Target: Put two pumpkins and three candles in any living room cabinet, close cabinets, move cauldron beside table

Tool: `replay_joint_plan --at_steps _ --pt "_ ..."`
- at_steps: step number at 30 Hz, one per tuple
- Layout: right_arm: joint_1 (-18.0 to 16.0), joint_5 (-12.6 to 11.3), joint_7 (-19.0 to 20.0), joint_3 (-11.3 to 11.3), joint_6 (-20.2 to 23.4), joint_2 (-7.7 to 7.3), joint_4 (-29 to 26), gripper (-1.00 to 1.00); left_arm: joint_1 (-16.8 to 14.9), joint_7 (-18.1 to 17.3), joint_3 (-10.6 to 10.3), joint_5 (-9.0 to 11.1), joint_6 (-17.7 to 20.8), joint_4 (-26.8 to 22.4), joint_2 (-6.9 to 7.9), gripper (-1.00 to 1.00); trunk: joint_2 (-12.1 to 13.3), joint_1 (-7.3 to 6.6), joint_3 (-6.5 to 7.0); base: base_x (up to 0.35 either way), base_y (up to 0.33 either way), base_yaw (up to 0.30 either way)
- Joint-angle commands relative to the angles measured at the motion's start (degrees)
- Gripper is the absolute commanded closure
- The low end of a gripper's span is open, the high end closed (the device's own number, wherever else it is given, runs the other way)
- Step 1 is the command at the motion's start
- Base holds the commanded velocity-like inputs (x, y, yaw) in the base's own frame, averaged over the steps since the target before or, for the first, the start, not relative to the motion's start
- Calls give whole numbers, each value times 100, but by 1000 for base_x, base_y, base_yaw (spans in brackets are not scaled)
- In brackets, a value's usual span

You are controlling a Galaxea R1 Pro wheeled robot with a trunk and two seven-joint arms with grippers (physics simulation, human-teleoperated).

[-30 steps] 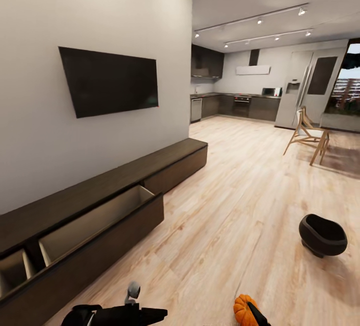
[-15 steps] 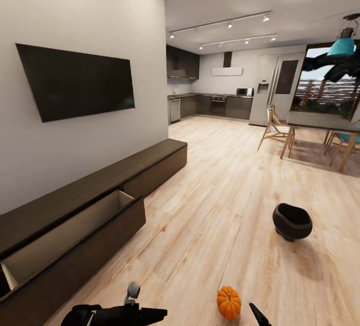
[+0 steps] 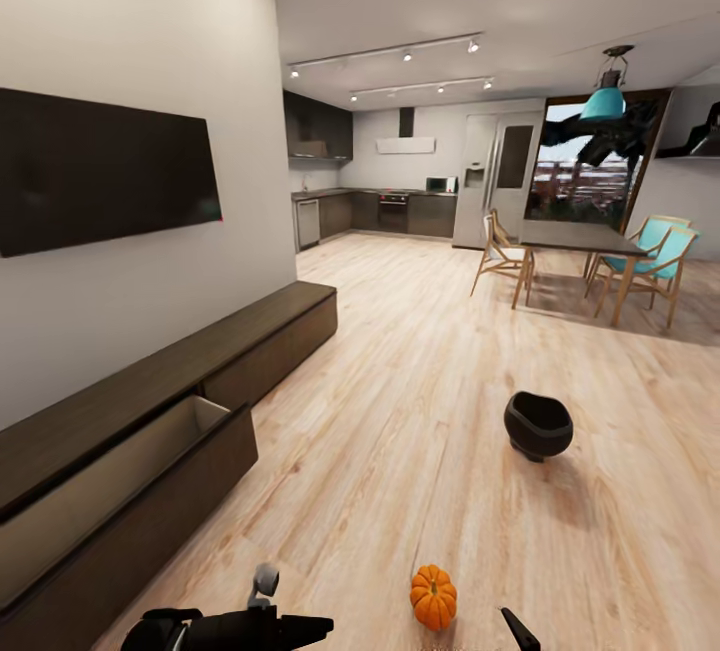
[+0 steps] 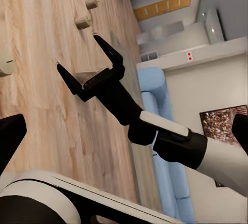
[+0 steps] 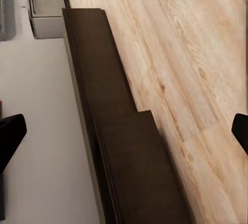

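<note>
**View turned right, pumpkin now free on the floor**

Since one second ago my whole view has swung to the right: the cabinet with its open drawer slid toward the left edge, and the dining table with chairs came into the picture. This is my camera turning, not the furniture. The pumpkin, which sat against my right pincer before, now stands alone on the wooden floor, just beside that pincer, a little to its left.

Of my right pincer I see in the head view only one dark fingertip, but my left wrist camera shows the right pincer with fingers spread apart and holding nothing. My left pincer is apart too.

The cauldron stands well ahead of my right pincer, apart from the pumpkin.

I judge the pumpkin is light, hard and smooth, so it may roll. I would take it across its ribbed sides at the widest part, not by the short stem.
</note>
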Motion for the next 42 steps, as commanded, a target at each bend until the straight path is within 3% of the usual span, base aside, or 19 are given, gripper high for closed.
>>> replay_joint_plan --at_steps 1,11,33,36,42 --pt "-5 -55 12 -6 55 -1 5 -100 0 -14 2 11 60 -3 3 -100 -3 -1 -3 1 2 -286" --pt "-5 -49 9 -2 18 -34 5 -100 -3 -9 2 11 60 -3 15 -100 -3 -1 14 72 79 -227" --pt "-5 -100 -29 -10 96 -82 -11 -100 0 2 2 11 51 -3 8 -100 -3 -1 15 209 71 -6" --pt "-5 -79 -39 -14 295 -76 -37 -100 2 3 -6 3 48 -3 -10 -100 -3 -1 15 64 1 0" --pt "-5 -56 -36 -12 292 -69 -28 -100 2 4 -7 2 44 -3 -19 -100 -3 -1 15 5 0 0"
